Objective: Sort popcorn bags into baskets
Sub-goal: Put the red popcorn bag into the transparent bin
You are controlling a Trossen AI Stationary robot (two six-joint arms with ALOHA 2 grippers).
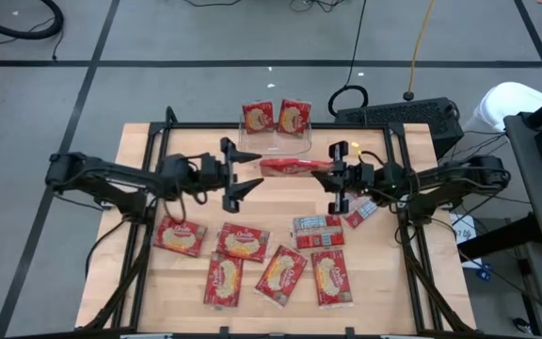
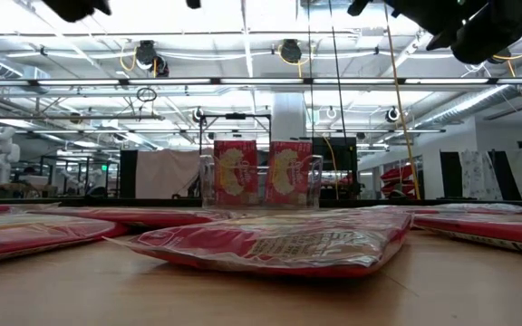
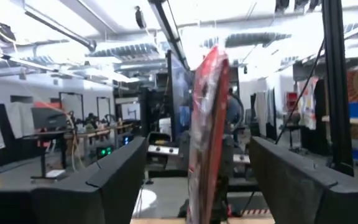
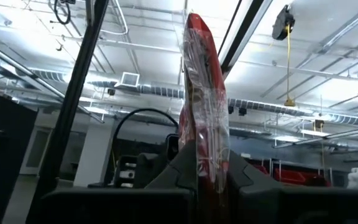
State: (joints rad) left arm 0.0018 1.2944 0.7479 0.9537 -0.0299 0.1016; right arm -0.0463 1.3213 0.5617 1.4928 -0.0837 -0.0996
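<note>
The right gripper pinches a flat red plastic popcorn bag above the wooden worktop — near the clear rectangular plastic basket — while the left gripper stands spread beside the bag's free end.

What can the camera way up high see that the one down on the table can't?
Only the high view shows the left gripper open, the right gripper pinching a bag held in the air between them, and the whole table. Only the low view shows the room's ceiling lights and a bag lying close up. Both show the bin with two bags standing in it.
</note>
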